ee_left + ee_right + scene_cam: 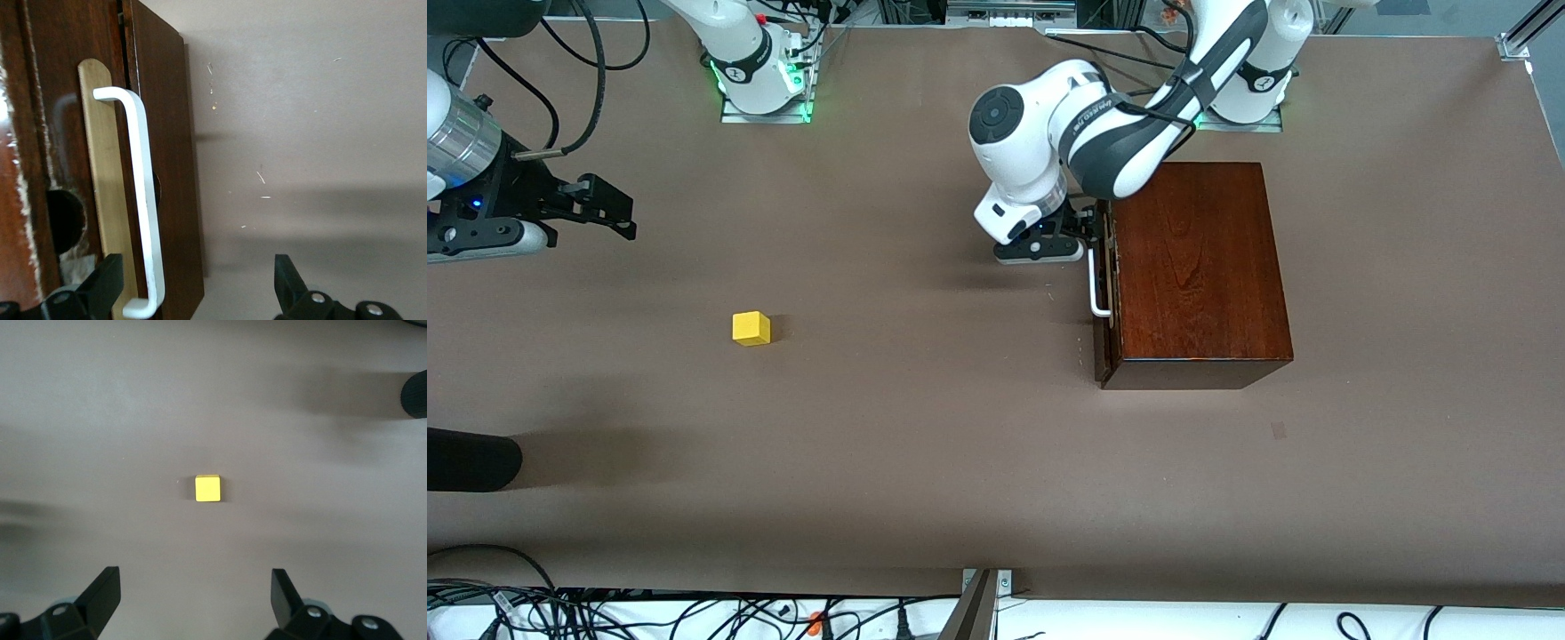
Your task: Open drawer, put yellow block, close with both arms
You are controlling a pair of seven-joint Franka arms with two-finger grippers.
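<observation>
The left gripper (1083,233) stands at the front of the closed drawer (1103,293), jaws wide and holding nothing; the white handle (143,200) runs lengthwise between the two fingers, closer to one, its long axis along the drawer front. The drawer's contents cannot be seen. The right gripper (609,213), jaws wide and empty, hangs over the table (960,462) with the yellow block (207,488) loose on the table ahead of its jaws and centred between them, well apart from the mahogany box (1196,267).

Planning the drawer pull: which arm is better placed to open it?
Left. Its open end effector straddles the white handle of the shut drawer; the right end effector hangs open above the yellow block.
</observation>
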